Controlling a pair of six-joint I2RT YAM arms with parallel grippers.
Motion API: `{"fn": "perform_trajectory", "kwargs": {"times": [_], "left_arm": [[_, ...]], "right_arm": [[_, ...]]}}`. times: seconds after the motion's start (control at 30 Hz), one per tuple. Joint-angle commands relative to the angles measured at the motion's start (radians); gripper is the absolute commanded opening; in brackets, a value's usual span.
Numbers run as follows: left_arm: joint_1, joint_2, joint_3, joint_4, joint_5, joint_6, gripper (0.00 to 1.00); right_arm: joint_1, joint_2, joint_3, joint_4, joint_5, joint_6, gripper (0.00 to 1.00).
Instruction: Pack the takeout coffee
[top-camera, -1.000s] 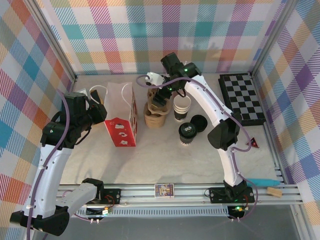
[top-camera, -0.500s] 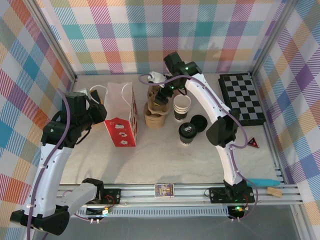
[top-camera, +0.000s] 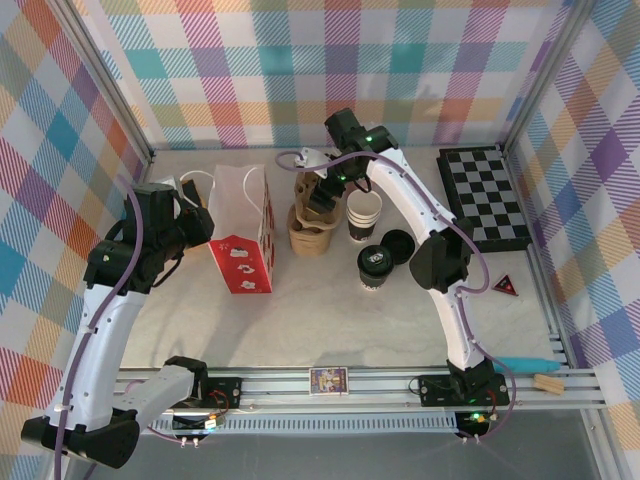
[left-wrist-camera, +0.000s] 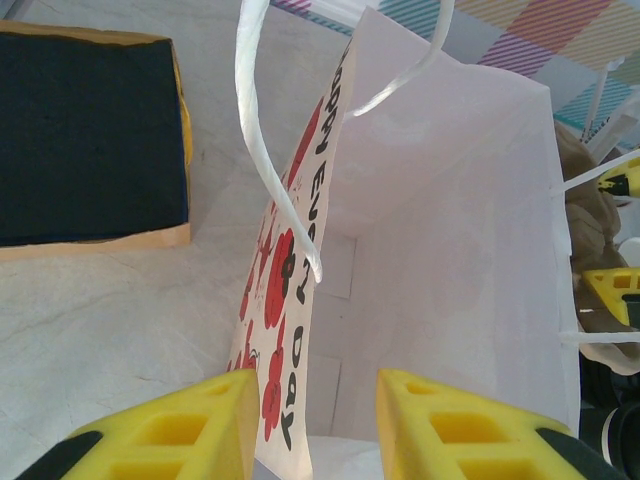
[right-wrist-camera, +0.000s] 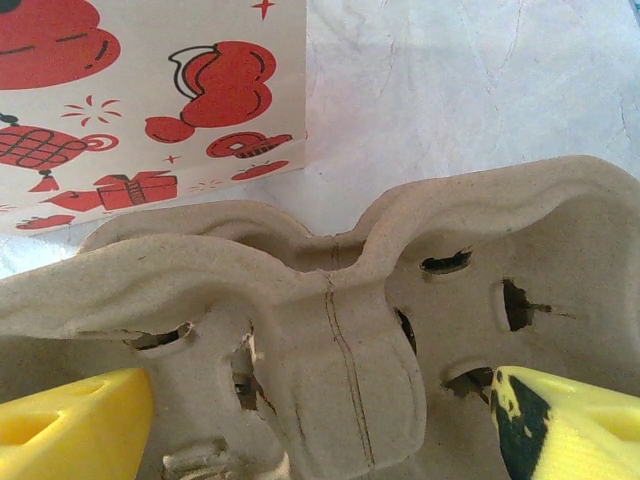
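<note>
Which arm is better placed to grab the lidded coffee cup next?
Right. The right gripper is open over the cardboard carriers, right beside the lidded cup. The left gripper straddles the wall of the paper bag, likely steadying it, with the bag between it and the cup.

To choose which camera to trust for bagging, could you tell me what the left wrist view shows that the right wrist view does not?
Left wrist view: the paper bag's open white inside, its handles, a black pad beside it. Right wrist view: the pulp carrier's holes and creased middle, between the right gripper's open fingers. Both: the bag's red-printed side, the carrier, the table.
</note>
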Motion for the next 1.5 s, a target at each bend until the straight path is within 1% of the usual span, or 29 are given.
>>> {"fn": "perform_trajectory", "kwargs": {"times": [0.0,0.37,0.4,0.43,0.47,0.53,0.67,0.77,0.9,1.03,1.37,1.47], "left_arm": [[0.018,0.002,-0.001,0.011,-0.008,0.016,0.36],[0.018,0.005,-0.009,0.014,-0.012,0.017,0.36],[0.018,0.005,-0.009,0.014,-0.012,0.017,0.36],[0.018,0.006,-0.009,0.016,-0.012,0.017,0.36],[0.018,0.005,-0.007,0.016,-0.012,0.018,0.36],[0.018,0.007,-0.006,0.015,-0.015,0.021,0.36],[0.018,0.01,-0.005,0.016,-0.018,0.022,0.36],[0.018,0.01,-0.006,0.017,-0.016,0.023,0.36],[0.018,0.01,-0.004,0.018,-0.015,0.02,0.36],[0.018,0.009,0.001,0.016,-0.016,0.023,0.36],[0.018,0.01,0.026,0.007,-0.02,0.025,0.36],[0.018,0.01,0.039,-0.001,-0.025,0.025,0.42]], "right_arm": [[-0.01,0.033,0.03,0.001,-0.04,-0.024,0.87],[-0.015,0.059,0.033,0.02,-0.041,-0.018,0.85],[-0.015,0.062,0.033,0.02,-0.041,-0.019,0.83],[-0.015,0.063,0.034,0.02,-0.043,-0.02,0.77],[-0.015,0.064,0.033,0.021,-0.044,-0.021,0.69],[-0.014,0.063,0.03,0.024,-0.039,-0.019,0.58],[-0.015,0.054,0.027,0.024,-0.041,-0.021,0.5],[-0.013,0.045,0.025,0.025,-0.042,-0.019,0.4],[-0.008,0.034,0.021,0.027,-0.036,-0.022,0.31],[0.002,0.02,0.021,0.027,-0.023,-0.022,0.28],[0.036,-0.107,0.013,0.064,0.077,-0.02,0.29],[0.049,-0.164,-0.007,0.08,0.106,-0.018,0.29]]}}
